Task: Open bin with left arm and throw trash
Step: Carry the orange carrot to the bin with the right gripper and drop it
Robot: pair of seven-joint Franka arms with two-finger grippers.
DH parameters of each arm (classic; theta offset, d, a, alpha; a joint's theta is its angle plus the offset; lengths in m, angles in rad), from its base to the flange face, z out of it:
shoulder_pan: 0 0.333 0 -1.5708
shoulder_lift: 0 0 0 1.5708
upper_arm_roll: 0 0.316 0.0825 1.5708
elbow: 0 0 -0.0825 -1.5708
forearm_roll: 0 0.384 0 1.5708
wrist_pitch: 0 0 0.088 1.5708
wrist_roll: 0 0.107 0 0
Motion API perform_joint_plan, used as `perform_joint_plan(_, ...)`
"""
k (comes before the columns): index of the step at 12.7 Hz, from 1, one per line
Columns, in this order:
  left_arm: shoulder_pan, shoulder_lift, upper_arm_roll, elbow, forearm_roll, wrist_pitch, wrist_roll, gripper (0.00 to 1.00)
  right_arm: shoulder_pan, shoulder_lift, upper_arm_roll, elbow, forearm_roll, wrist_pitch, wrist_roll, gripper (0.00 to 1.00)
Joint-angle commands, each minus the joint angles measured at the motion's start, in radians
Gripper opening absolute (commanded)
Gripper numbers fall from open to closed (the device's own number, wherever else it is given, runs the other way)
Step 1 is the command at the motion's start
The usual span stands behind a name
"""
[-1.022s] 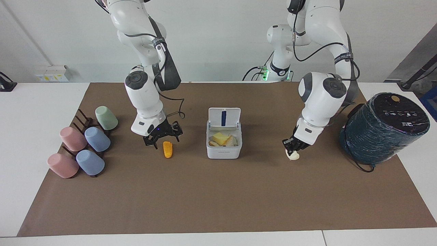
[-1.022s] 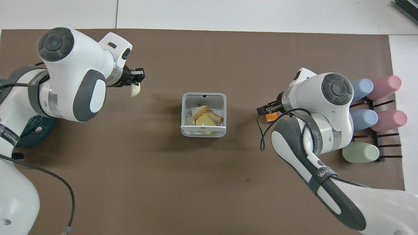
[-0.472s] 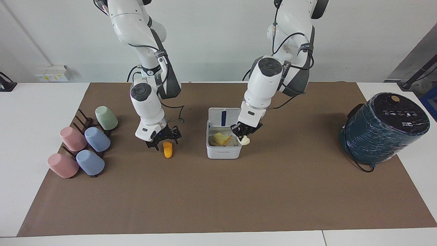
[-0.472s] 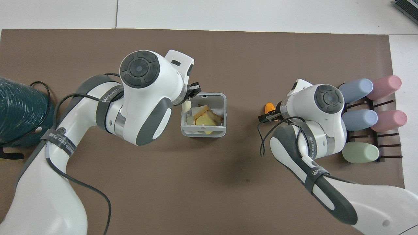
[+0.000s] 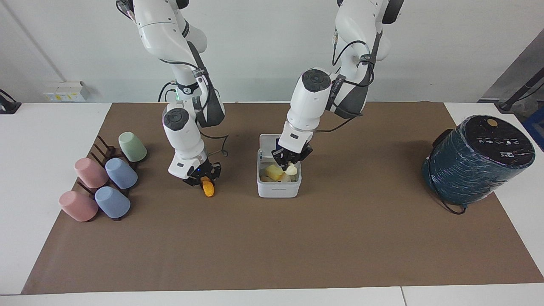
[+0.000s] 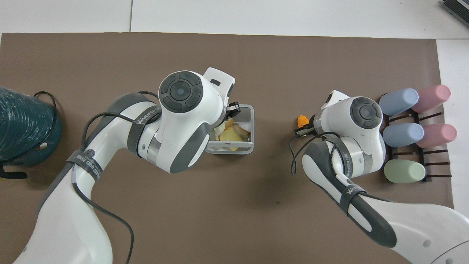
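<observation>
from across the worktop (image 5: 272,255), the bin (image 5: 278,187) sits mid-mat with its lid swung up toward the robots and yellow and pale scraps already inside. the left gripper (image 5: 291,166) hangs over the open box, letting go of a cream wedge (image 5: 291,170) just above the pile, so i'd say this is the drop step for that piece: the next move only calls for pulling away once it's free. toward the right arm's end of the worktop, the right gripper (image 5: 203,180) is down at the orange piece (image 5: 208,188), its tips at the piece's top end; i cannot tell whether it has closed on it. from overhead, the left arm's bulk covers a corner of the bin (image 6: 246,148), and only its gripper tip (image 6: 234,109) pokes over the rim. the orange piece (image 6: 302,120) shows just past the right arm's wrist, still on the mat, well apart from the bin; it looks next to go in.
</observation>
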Motion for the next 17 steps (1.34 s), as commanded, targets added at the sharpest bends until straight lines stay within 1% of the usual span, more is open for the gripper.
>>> perform_joint_plan(1,-0.023,-0.012,0.016,-0.019,0.003,0.013,-0.015,1.00,-0.012,-0.001,0.011,-0.004,-0.013,0.014,0.020,0.00)
perform_joint_plan(4,-0.033,-0.012,0.016,-0.017,0.005,0.010,-0.015,1.00,-0.009,-0.007,0.011,0.012,-0.013,0.003,0.023,0.00)
perform_joint_plan(6,-0.034,-0.012,0.016,-0.005,0.005,0.004,-0.015,1.00,-0.012,-0.042,0.012,0.070,-0.013,-0.090,0.075,0.00)
perform_joint_plan(8,-0.018,-0.009,0.022,0.038,0.016,-0.060,-0.006,1.00,-0.011,-0.079,0.014,0.133,0.004,-0.171,0.105,0.00)
perform_joint_plan(10,0.041,-0.012,0.025,0.105,0.032,-0.157,0.008,1.00,-0.003,-0.102,0.017,0.199,0.008,-0.240,0.146,0.00)
perform_joint_plan(12,0.098,-0.013,0.030,0.205,0.049,-0.311,0.102,1.00,-0.003,-0.105,0.037,0.271,0.015,-0.294,0.209,0.00)
perform_joint_plan(13,0.136,-0.013,0.035,0.252,0.048,-0.402,0.176,1.00,-0.001,-0.100,0.049,0.313,0.072,-0.313,0.232,0.00)
perform_joint_plan(14,0.179,-0.013,0.033,0.288,0.048,-0.469,0.246,1.00,0.002,-0.093,0.052,0.334,0.152,-0.307,0.237,0.00)
perform_joint_plan(15,0.227,-0.027,0.032,0.293,0.049,-0.514,0.318,1.00,0.015,-0.090,0.052,0.336,0.200,-0.287,0.238,0.00)
perform_joint_plan(17,0.308,-0.085,0.032,0.291,0.092,-0.573,0.476,1.00,0.069,-0.088,0.052,0.336,0.235,-0.238,0.264,0.00)
